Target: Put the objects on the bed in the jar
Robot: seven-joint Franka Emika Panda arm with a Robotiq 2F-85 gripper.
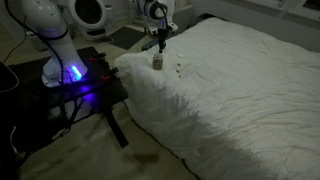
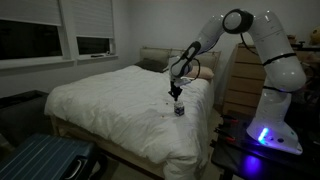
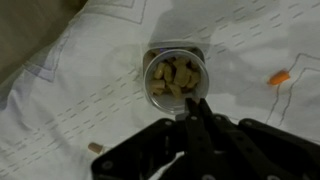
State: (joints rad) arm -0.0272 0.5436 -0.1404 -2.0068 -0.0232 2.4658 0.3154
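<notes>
Dim bedroom, window (image 2: pixel 95 45) with blinds behind. Big bed (image 1: pixel 240 80) under a rumpled white quilted cover. Jar (image 1: pixel 157 62) sitting near its edge, upright, long axis vertical, mouth facing up, tan bits (image 3: pixel 172 80) inside. Gripper (image 3: pixel 197 106) hovering right above, jaws pinched shut. A few stray pieces (image 3: pixel 96 148) on the cover, one of them orange.

Arm (image 2: pixel 268 40) is chunky glossy white with rounded joints, blue-purple glow at its base (image 2: pixel 264 135), and the gripper (image 3: pixel 197 108) is all black.
</notes>
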